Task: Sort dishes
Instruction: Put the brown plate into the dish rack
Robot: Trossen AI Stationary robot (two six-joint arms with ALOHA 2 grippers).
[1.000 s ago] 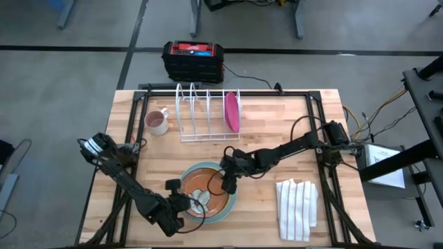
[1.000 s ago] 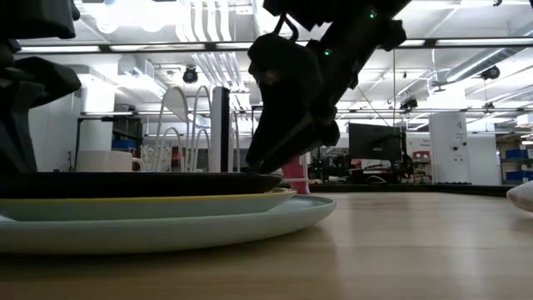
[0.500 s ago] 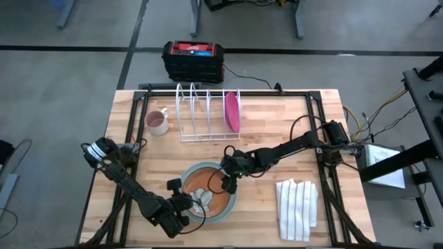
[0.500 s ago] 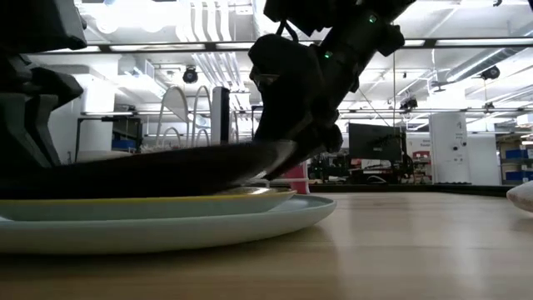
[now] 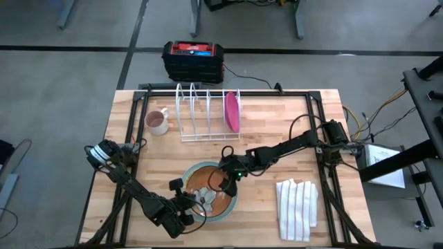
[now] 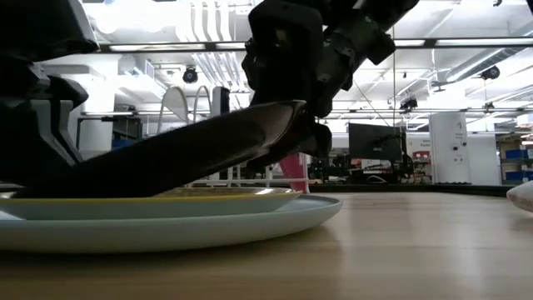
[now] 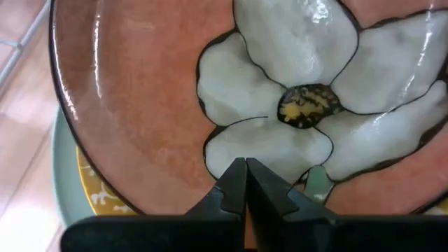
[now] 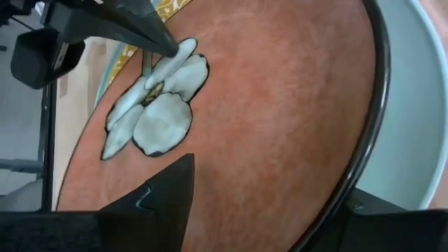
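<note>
The orange-brown plate with a white flower (image 5: 210, 185) lies tilted on the yellow plate (image 6: 208, 200), which rests on the pale teal plate (image 6: 266, 218). My right gripper (image 5: 231, 178) is half open around the orange-brown plate's raised right rim. My left gripper (image 5: 199, 201) is shut, its tips on the plate's face near its left side. The magenta-pink plate (image 5: 232, 111) stands on edge in the white wire rack (image 5: 201, 111). My left gripper presses its shut fingertips (image 7: 245, 168) down on the white flower (image 7: 266, 143) painted on the plate's inner face, slanting down from the near left. My right gripper straddles the plate's dark rim (image 8: 364, 140), one finger (image 8: 164, 192) on the inner face and the other under the rim. It comes from the table's right. The rim (image 6: 287, 112) is lifted; the opposite edge (image 6: 33, 190) rests on the yellow plate.
A white mug (image 5: 157, 122) stands left of the rack. A white striped folded cloth (image 5: 297, 200) lies at the near right. A black and red box (image 5: 194, 59) sits beyond the table's far edge.
My right gripper has gone up with the orange-brown plate's right rim. The plate has tipped from flat to steeply tilted, its left edge staying on the yellow plate under my left gripper.
</note>
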